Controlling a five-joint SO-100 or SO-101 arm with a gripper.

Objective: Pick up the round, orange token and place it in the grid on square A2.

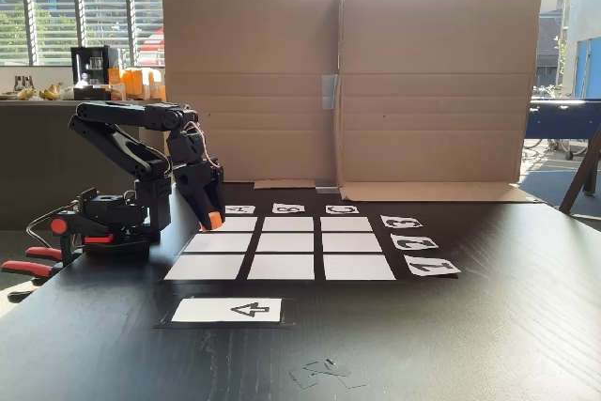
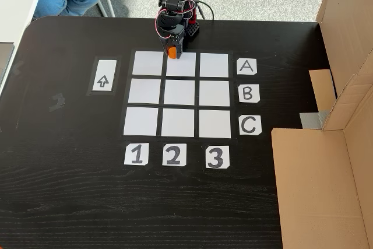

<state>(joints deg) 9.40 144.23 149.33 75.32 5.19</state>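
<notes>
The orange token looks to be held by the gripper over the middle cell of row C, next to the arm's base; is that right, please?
Not quite: the orange token in the gripper is over the middle cell of row A, not C, as the fixed view from above shows; that row is next to the arm's base.

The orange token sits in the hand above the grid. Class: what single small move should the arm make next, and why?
Probably a short descent, then open. In a fixed view the hand holds the token over the far edge of square A2, the middle cell of the row by label A. In a fixed view the token seems just above the grid; contact cannot be told.
</notes>
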